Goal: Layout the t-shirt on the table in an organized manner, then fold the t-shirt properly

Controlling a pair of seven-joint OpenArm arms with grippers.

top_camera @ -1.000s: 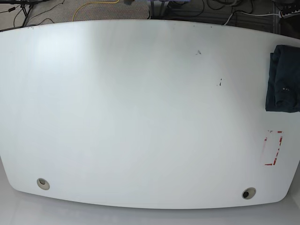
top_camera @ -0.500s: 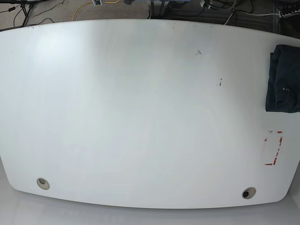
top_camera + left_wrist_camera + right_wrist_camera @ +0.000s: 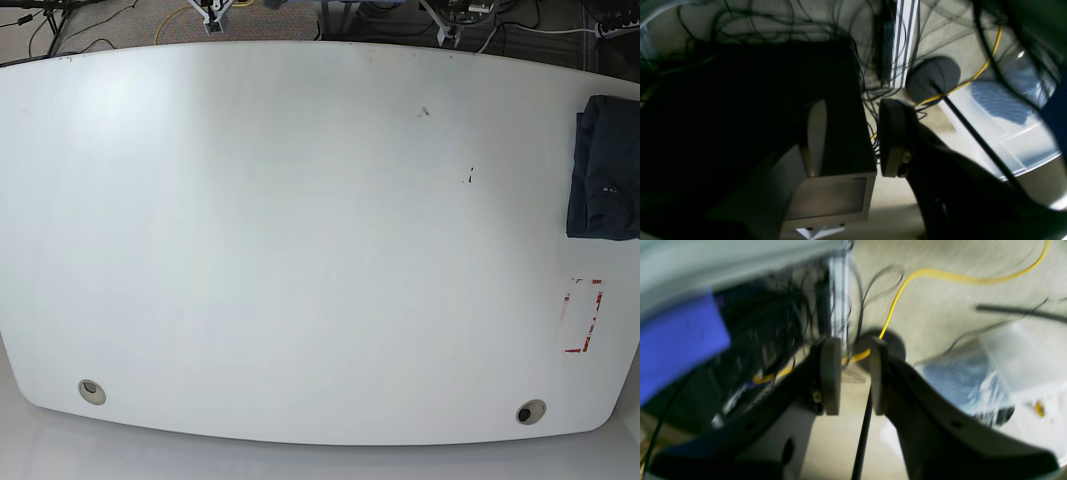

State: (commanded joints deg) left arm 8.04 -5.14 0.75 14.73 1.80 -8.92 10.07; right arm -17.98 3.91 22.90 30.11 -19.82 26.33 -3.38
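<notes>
The dark navy t-shirt (image 3: pixel 606 166) lies folded into a compact block at the right edge of the white table (image 3: pixel 300 230). Neither wrist view shows it. A small piece of each arm pokes in at the table's far edge: the right arm (image 3: pixel 214 14) and the left arm (image 3: pixel 447 24), both far from the shirt. In the left wrist view my left gripper (image 3: pixel 853 140) hangs open over the floor, nothing between its fingers. My right gripper (image 3: pixel 855 378) is open by a narrow gap, holding nothing, with cables behind it.
A red-white tape rectangle (image 3: pixel 583 316) sits near the right front. Two grommet holes (image 3: pixel 92 391) (image 3: pixel 531 411) lie along the front edge, and dark specks (image 3: pixel 423 111) mark the far half. Beyond the far edge are cables, a yellow cable (image 3: pixel 940 273) and a clear bin (image 3: pixel 1007 123).
Bits of both arms have come into the base view at the table's far edge and now reach slightly further in. The t-shirt has not moved.
</notes>
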